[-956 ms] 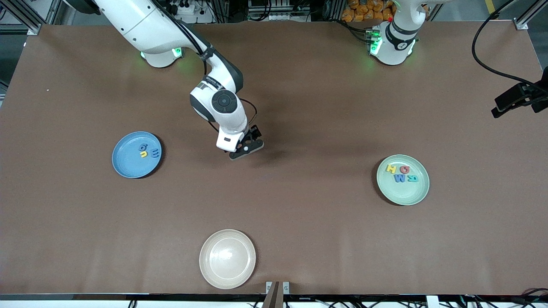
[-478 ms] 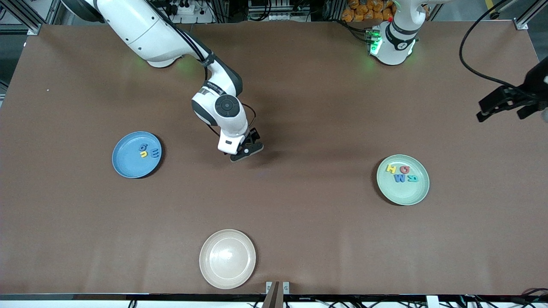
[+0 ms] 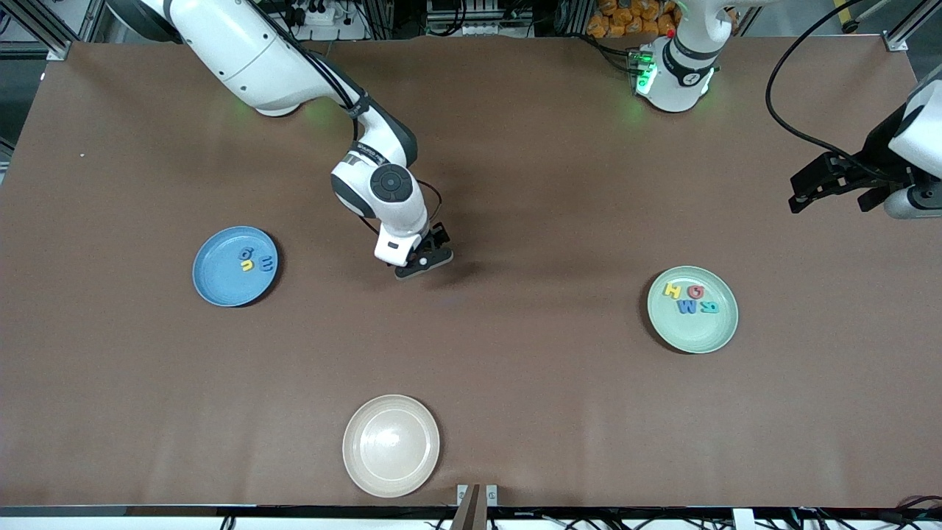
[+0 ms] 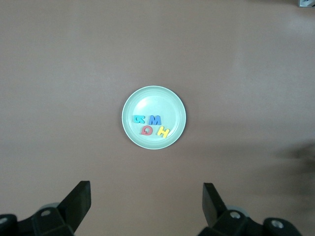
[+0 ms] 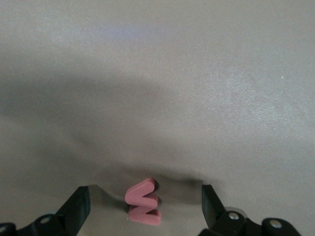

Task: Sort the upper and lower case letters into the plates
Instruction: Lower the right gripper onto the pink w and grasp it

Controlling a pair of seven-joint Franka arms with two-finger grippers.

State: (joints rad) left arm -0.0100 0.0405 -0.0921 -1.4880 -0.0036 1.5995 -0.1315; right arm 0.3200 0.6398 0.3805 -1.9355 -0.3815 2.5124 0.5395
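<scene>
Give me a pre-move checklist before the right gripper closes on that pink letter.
1. Right gripper fingers open: ok.
2. Pink letter sits between the right gripper's fingers, on the table: ok.
3. Whether the fingers have come low enough to grip the letter: cannot tell.
4. Blue plate has room; it holds three letters: ok.
5. Green plate holds four capitals, H, Q, M, R: ok.
6. Left gripper open, up over the table's left-arm end, well away from the right gripper: ok.
</scene>
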